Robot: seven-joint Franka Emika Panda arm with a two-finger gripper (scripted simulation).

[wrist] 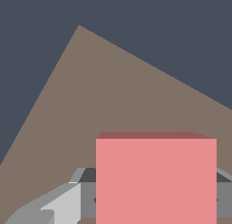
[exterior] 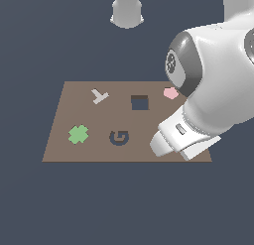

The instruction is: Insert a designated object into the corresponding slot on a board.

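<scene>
The arm fills the exterior view's right, its white bulk covering the right part of the brown board and reaching just to the right edge of the pale pink pentagon at the far right. From this camera the gripper shows only as a white housing low over the board's near right corner — its fingertips and whatever they carry are hidden, so the red block cannot be seen here at all. The wrist view supplies what is missing: the salmon-red square block sits large in front of the lens, with grey finger metal flanking it on both sides, so the jaws appear to be pinching the block between them, though the contact faces themselves are out of sight. Behind it lies only bare board and dark floor; no cut-outs appear there. Only the exterior view shows the board's layout: the dark navy square slot in the far middle, left of the gripper and apart from it, the dark G-shaped recess nearer, the green cross at the near left, and 1 small grey Y-shaped piece at the far left.
</scene>
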